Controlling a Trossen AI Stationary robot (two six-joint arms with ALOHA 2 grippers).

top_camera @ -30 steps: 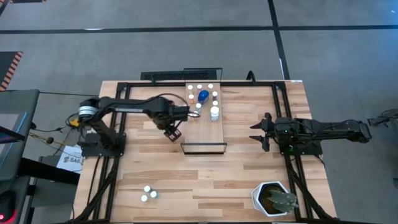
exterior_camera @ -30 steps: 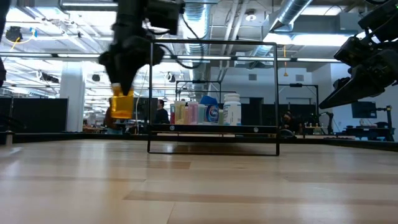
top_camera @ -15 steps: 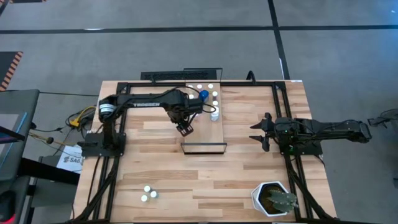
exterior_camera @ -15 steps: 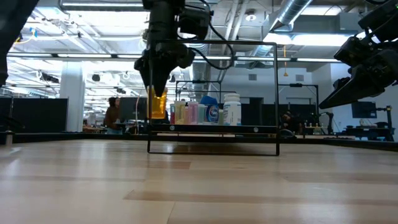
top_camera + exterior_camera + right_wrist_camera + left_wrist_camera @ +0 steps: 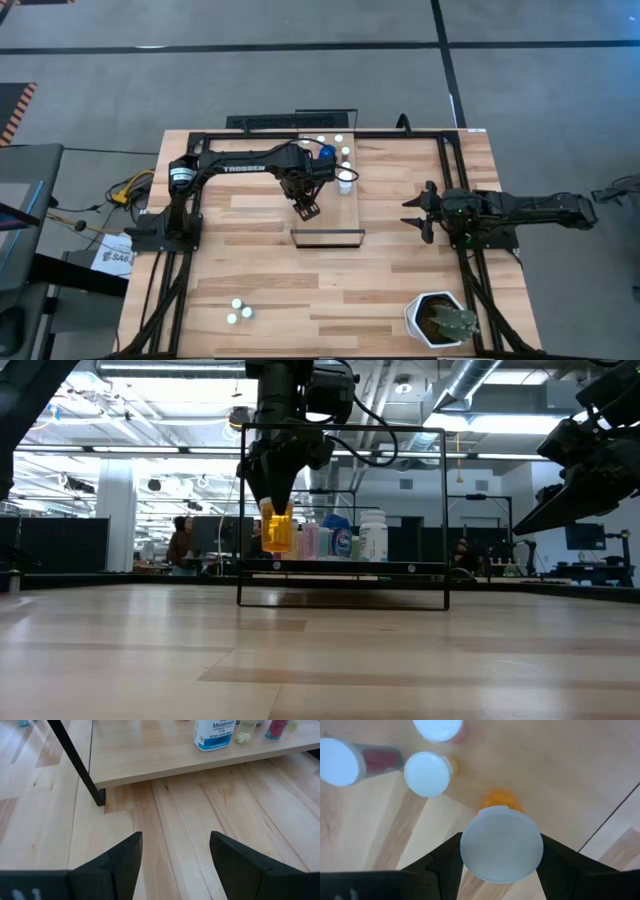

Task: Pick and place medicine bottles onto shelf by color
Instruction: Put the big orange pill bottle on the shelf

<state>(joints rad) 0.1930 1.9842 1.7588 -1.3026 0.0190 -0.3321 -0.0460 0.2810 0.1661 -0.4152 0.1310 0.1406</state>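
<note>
Overhead, my left gripper [image 5: 306, 208] hides its orange bottle [image 5: 277, 530] (pinched); several loose bottles [image 5: 238, 311] remain; right gripper [image 5: 415, 212] spread.

The high view looks straight down on the whole desk [image 5: 400, 260], shelf [image 5: 327, 215] at frame centre. The low view sits at desk height, facing level across to that shelf [image 5: 345, 568] and the room behind. The left wrist view looks closely down at the shelf [image 5: 560, 770] boards [image 5: 165, 755], the right one at the desk boards.
</note>
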